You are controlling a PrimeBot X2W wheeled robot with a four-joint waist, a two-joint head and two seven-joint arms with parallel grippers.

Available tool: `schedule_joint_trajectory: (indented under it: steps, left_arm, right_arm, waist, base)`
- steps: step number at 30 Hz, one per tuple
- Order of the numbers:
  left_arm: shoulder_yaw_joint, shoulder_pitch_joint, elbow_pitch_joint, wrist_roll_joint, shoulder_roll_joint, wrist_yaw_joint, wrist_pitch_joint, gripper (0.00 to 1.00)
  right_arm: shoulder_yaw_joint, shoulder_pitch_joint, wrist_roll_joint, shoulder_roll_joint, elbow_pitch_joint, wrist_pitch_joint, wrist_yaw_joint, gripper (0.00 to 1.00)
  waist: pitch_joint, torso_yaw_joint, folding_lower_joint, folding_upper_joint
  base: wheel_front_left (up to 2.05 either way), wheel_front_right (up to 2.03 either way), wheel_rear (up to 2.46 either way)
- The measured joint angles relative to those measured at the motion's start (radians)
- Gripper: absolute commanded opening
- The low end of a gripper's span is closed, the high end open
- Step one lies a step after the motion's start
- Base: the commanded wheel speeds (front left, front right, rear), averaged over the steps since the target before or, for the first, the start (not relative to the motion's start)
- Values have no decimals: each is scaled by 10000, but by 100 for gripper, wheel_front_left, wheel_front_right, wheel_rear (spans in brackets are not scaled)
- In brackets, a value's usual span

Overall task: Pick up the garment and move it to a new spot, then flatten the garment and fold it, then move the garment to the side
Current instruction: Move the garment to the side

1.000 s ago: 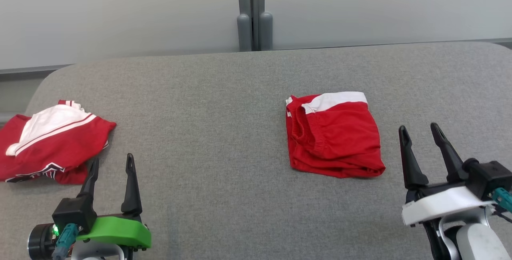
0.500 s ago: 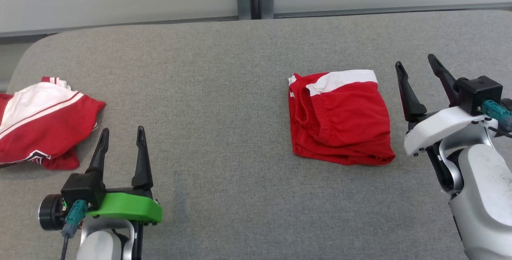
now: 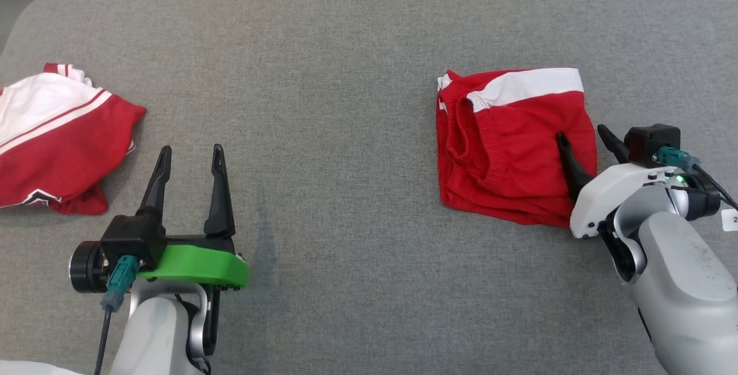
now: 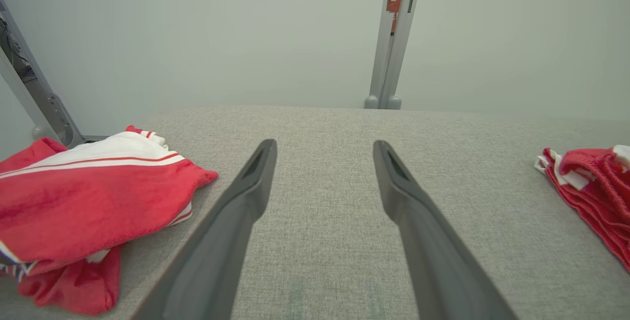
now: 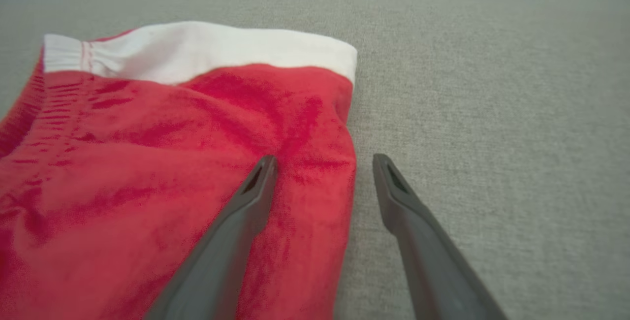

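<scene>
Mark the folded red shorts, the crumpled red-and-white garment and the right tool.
folded red shorts (image 3: 507, 156): head view, middle of the red top layer.
crumpled red-and-white garment (image 3: 63, 144): head view, red panel below the white stripes.
right tool (image 3: 580, 132): head view, midway between its fingertips.

The garment (image 3: 507, 150) is red fabric with a white band along its far edge and a gathered elastic hem on its left side. It is folded into a compact, roughly square stack of layers. It lies flat on the grey tabletop (image 3: 346, 104), right of centre.
</scene>
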Motion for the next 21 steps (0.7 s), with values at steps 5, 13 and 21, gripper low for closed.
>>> schedule_joint_trajectory:
  steps: [5, 13, 21]
  left_arm:
    - [-35, -132, 184, 0, -50, 2, -31, 100]
    - [-44, -140, 249, -2, -90, -13, -73, 100]
    - [-121, -515, -199, 157, -42, -42, -86, 100]
  right_arm:
    - [464, -261, 602, 107, 779, -52, -4, 27]
    - [1404, -714, 1133, -224, 1206, -403, 13, 0]
    - [2692, -1939, 1137, -1419, 936, -293, 10, 0]
  waist:
    - [197, 83, 0, 0]
    - [93, -62, 0, 0]
    - [720, -362, 0, 0]
  base:
    - [0, 0, 0]
    - [0, 0, 0]
    - [0, 0, 0]
